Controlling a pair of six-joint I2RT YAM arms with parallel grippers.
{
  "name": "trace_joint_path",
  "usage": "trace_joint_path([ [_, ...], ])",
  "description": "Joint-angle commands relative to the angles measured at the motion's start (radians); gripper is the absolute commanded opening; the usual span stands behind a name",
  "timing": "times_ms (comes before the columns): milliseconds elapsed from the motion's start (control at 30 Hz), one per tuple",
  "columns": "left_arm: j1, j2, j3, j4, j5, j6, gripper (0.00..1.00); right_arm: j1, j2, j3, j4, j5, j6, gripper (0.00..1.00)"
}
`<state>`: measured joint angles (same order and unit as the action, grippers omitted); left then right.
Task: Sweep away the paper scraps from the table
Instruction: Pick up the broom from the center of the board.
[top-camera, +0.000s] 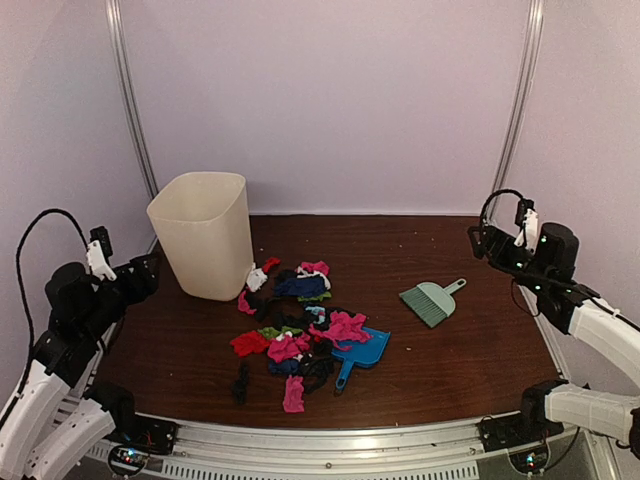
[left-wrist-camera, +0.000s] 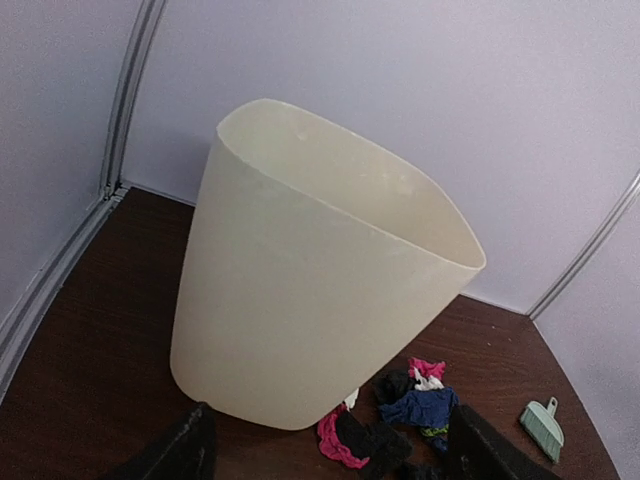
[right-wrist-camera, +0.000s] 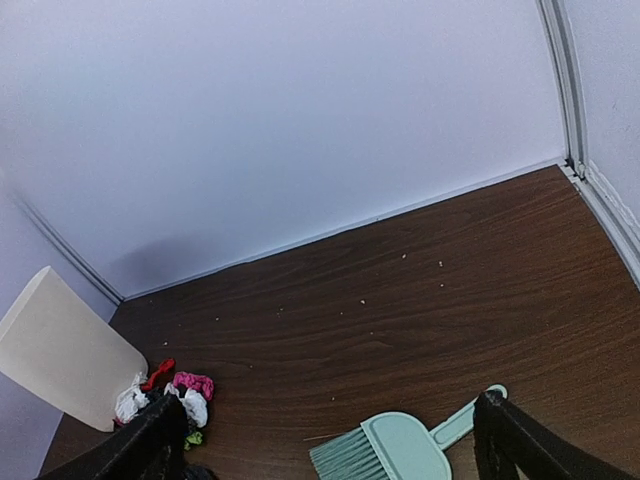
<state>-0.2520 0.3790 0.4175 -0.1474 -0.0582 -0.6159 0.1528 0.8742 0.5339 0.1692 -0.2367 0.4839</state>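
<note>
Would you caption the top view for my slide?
Paper scraps heaped by a blue dustpan, between a bin and brush.

We see a dark wood-grain bench (top-camera: 450, 370) with a cream waste bin (top-camera: 203, 235) upright at its far left. From the bin's foot, pink, red, dark blue, black, green and white paper scraps (top-camera: 290, 347) sprawl toward the front, overlapping a blue dustpan (top-camera: 368, 350). A pale green hand brush (top-camera: 430, 301) lies apart to their right.

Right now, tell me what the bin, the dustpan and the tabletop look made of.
Bin: likely plastic, cream, matte, thin smooth walls. Dustpan: probably hard plastic, uniform bright blue, moulded handle. Tabletop: dark reddish-brown wood grain with slight sheen; solid wood or laminate, cannot tell.
</note>
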Motion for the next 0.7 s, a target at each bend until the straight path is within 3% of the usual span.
trace_joint_path([
  [0, -0.059, -0.008, 0.038, -0.001, 0.129, -0.009, 0.8, 0.004, -0.003, 0.018, -0.111, 0.13, 0.04, 1.0],
  [133, -0.122, 0.034, 0.045, 0.004, 0.125, -0.001, 0.77, 0.004, 0.016, 0.034, -0.184, 0.177, 0.063, 1.0],
  [433, -0.289, 0.122, 0.065, 0.044, 0.074, 0.037, 0.73, 0.005, 0.197, 0.191, -0.466, 0.454, 0.18, 1.0],
  [667, -0.417, 0.234, 0.068, 0.125, -0.012, 0.07, 0.72, 0.008, 0.389, 0.277, -0.53, 0.436, 0.276, 1.0],
])
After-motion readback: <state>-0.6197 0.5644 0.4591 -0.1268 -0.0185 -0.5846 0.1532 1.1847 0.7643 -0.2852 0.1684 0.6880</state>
